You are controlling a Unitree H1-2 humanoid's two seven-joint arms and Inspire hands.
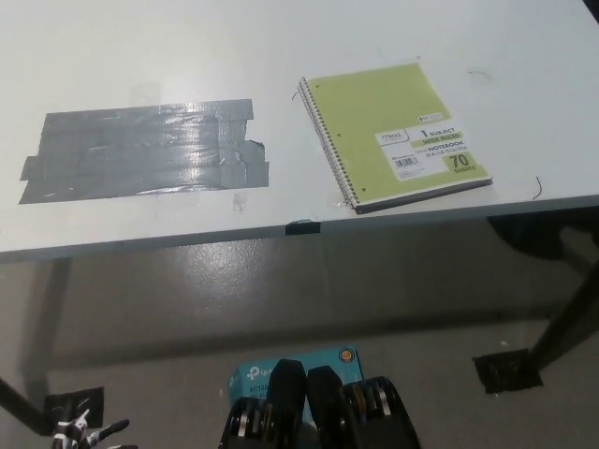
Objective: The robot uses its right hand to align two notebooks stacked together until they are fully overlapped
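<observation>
The white left hand [82, 436] is showing only as a sliver at the bottom left corner, down near the floor and well below the table's edge; its fingers are spread apart. The black right hand is not appearing in the head view at all, so its state cannot be told. Outward from there, the white table [393, 28] is filling the upper half, carrying a patch of grey tape [145, 150] on its left part. On the right part, close to the near edge, the green notebook [398, 131] is lying flat, its spiral binding along its left side and its long axis tilting slightly away to the upper left. Only a dark edge is peeking out beneath its near side, which is suggesting a second notebook nearly covered already. The stack is lying on the robot's right, so the right hand is likely having the shorter reach, coming in from the lower right.
</observation>
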